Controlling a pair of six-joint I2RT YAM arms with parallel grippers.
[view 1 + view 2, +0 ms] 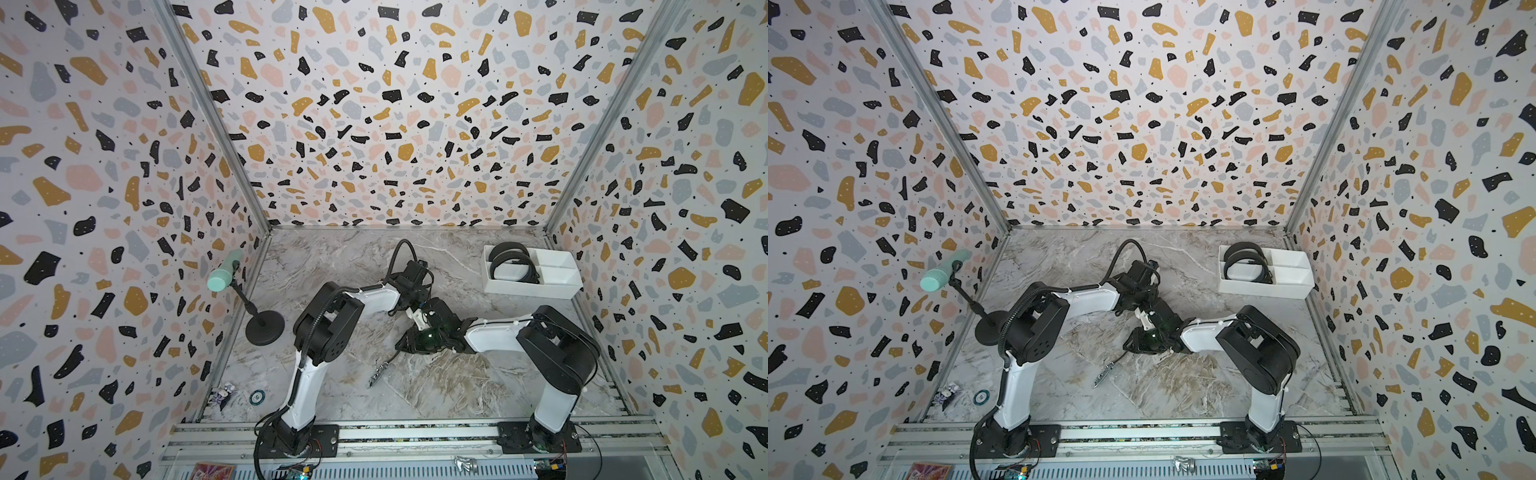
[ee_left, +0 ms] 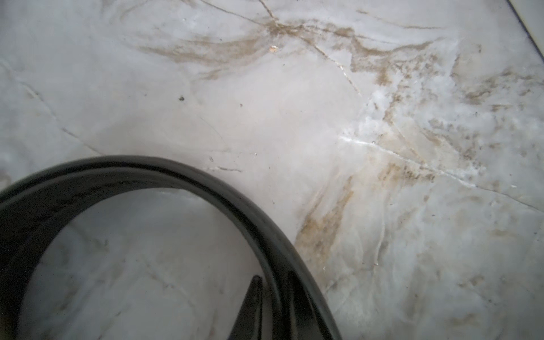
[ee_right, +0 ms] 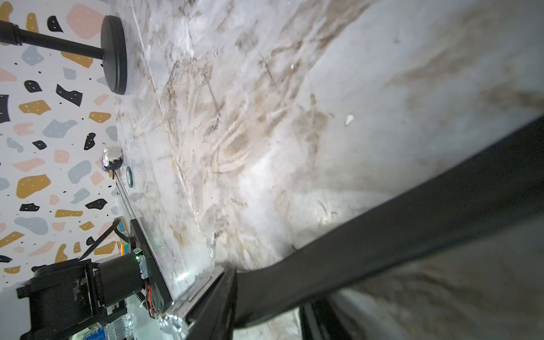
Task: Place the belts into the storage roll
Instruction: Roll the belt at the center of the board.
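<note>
A black belt [image 2: 164, 173] curls in a loop over the marble table. Its silver buckle [image 1: 379, 372] rests on the table in both top views [image 1: 1104, 372]. My left gripper [image 2: 275, 279] straddles the strap with the jaws a little apart, a thin gap beside one finger. My right gripper [image 3: 270, 294] is open around the flat strap [image 3: 412, 229], close to the buckle [image 3: 191, 294]. Both grippers meet mid-table [image 1: 417, 311] [image 1: 402, 344]. The white storage roll [image 1: 536, 293] sits at the back right with coiled belts [image 1: 513, 264] in its left compartment.
A black microphone stand [image 1: 264, 328] with a mint microphone [image 1: 222, 276] stands by the left wall. A small figurine [image 1: 224, 392] and a round token [image 1: 257, 397] lie at the front left. Patterned walls enclose the table; an aluminium rail [image 1: 415, 432] runs along the front.
</note>
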